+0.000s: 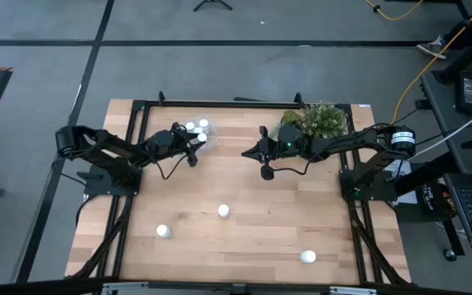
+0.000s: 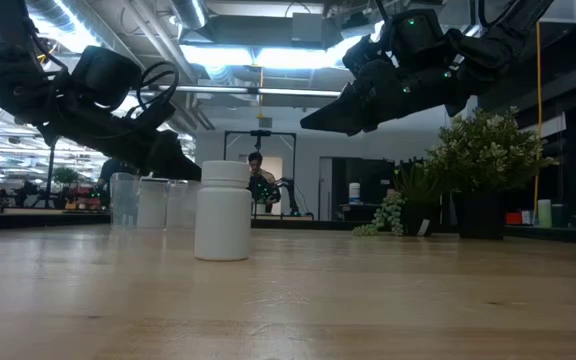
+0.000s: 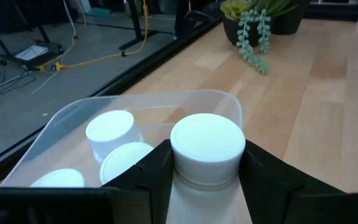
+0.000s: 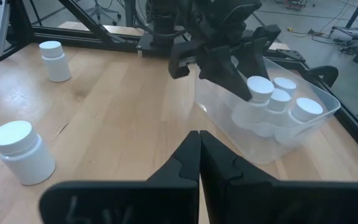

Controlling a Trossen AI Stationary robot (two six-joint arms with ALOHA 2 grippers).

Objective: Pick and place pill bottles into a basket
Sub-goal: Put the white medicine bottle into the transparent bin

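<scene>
White bottle (image 3: 207, 149) between left end effector (image 3: 205, 180) fingers

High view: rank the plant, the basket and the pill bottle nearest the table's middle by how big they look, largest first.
1. plant, clearly largest.
2. basket, smaller; its clear walls are faint, so its outline is approximate.
3. pill bottle, by far the smallest.

No text, label, brand, number or sign can be read in any view: the pill bottles (image 1: 223, 211) show plain white sides and caps, the clear basket (image 4: 303, 134) is unmarked, and nothing legible shows on the table (image 1: 244, 246) or in the room behind
</scene>
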